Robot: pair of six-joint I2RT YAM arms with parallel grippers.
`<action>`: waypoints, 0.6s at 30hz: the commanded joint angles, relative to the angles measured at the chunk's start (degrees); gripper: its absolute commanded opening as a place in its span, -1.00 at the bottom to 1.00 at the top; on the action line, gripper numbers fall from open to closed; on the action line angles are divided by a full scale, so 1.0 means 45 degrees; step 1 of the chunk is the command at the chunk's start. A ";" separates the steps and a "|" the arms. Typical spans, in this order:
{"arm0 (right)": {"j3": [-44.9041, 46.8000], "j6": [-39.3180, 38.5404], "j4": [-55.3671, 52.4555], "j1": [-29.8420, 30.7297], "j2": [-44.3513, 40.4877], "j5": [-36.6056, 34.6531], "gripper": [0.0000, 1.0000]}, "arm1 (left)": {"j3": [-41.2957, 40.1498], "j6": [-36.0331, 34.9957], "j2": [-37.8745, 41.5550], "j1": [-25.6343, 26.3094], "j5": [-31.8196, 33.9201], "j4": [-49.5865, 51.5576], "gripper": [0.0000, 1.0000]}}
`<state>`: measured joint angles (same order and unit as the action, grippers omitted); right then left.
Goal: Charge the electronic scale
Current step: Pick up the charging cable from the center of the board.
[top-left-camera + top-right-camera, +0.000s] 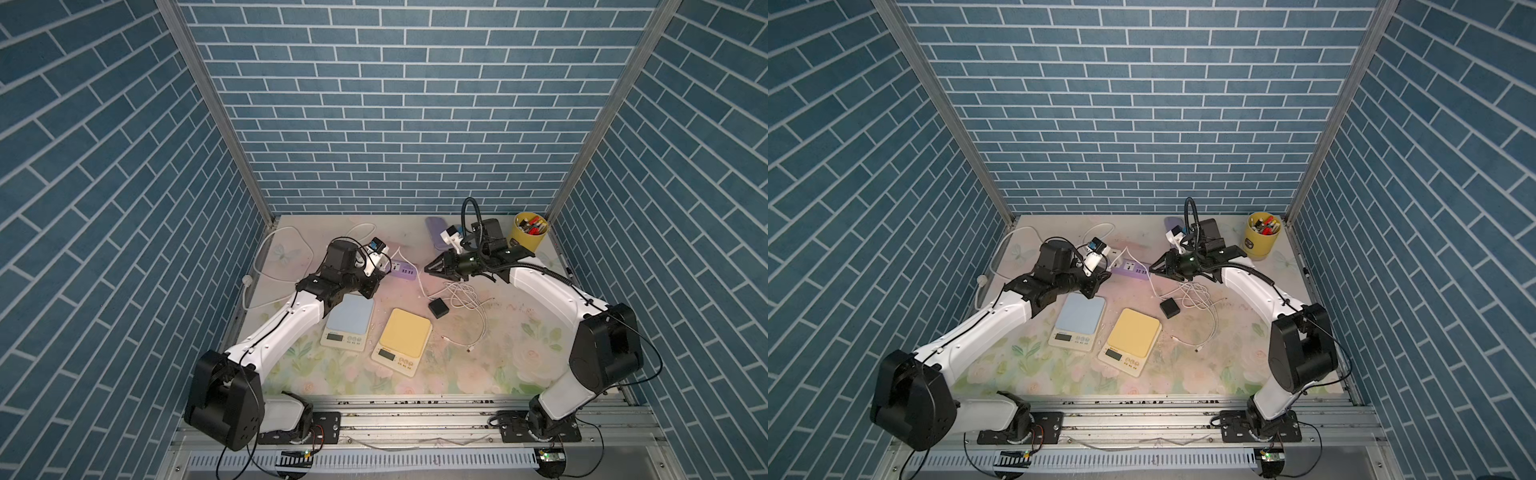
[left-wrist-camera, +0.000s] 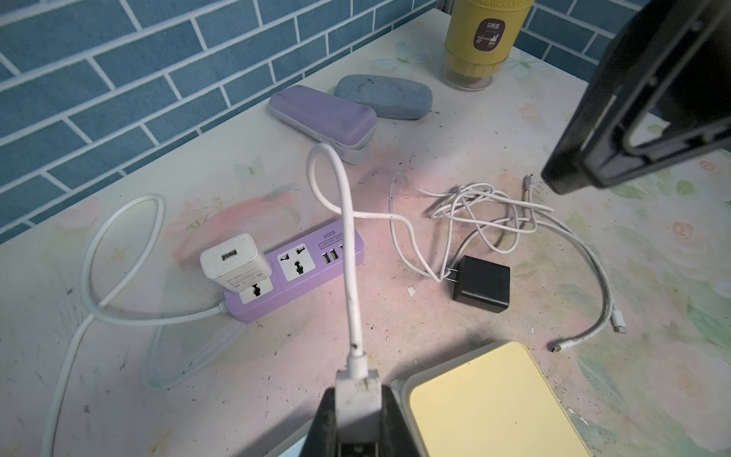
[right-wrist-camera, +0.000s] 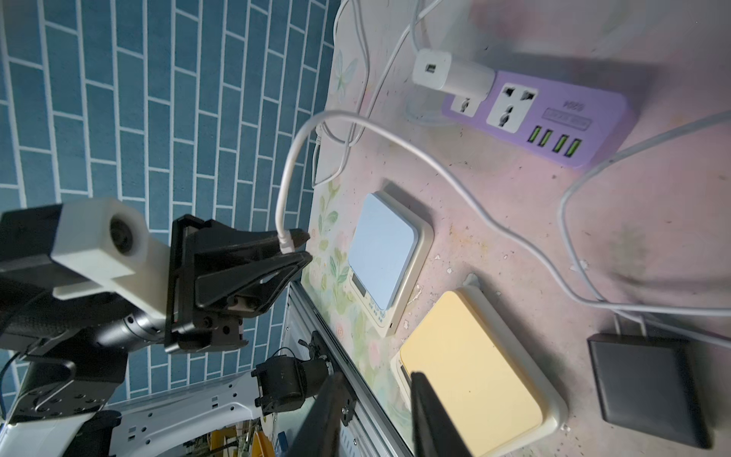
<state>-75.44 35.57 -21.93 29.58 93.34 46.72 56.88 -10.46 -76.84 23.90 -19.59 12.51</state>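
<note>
On the floral table (image 1: 519,332) the yellow-topped scale (image 1: 405,334) sits mid-table, blue-topped scale (image 1: 349,320) at its 9 o'clock, right gripper (image 1: 430,269) hovering empty, jaws partly apart, at its 1 o'clock, while the left gripper (image 3: 305,247), above the blue-topped scale's 12 o'clock edge, pinches the white cable plug (image 2: 358,380).

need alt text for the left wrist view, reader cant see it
The left pincer grips the plug end of a white cable above a flowered table, facing a purple power strip with a white charger plugged in. A black charger, loose tangled cables and a yellow scale lie nearby.
</note>
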 commanded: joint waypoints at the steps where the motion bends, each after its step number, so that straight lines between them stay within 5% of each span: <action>1: -0.0716 -0.0243 -0.0078 0.1212 -0.0098 0.0174 -0.37 | -0.0084 0.0305 0.0047 -0.0048 -0.0311 -0.0317 -0.74; 13: 0.1341 -0.0243 -0.0078 0.0897 -0.3485 0.0174 -0.37 | 0.0431 -0.0054 0.0152 0.0236 -0.1179 0.0082 -0.74; 18: 0.1973 -0.0243 -0.0078 0.0749 -0.3528 0.0174 -0.37 | 0.1130 -0.0070 -0.0401 0.0886 -0.1046 0.0603 -0.74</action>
<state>-68.47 35.55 -21.87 32.84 76.12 47.37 58.92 -10.04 -77.30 26.44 -23.68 13.34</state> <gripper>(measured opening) 0.315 0.176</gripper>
